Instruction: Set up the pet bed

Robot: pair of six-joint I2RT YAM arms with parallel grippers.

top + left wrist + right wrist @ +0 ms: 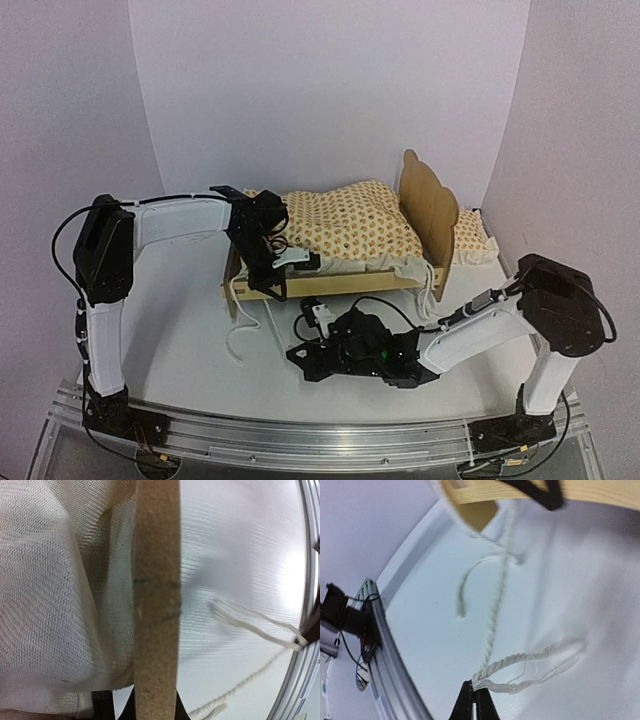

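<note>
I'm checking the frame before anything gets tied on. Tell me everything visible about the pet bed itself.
The pet bed is a small light plywood frame: a scalloped headboard upright at its right end, a low footboard at the left, a long near rail. It stands on the white table. An orange-patterned cushion lies on it. The left end effector is at its foot end; the right end effector is shut on a white cord leading to the frame.

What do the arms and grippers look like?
The left arm and right arm have white link shells, black joints and thin black cables looping outside. The left gripper and right gripper are black; a small green light shows by the right wrist.
</note>
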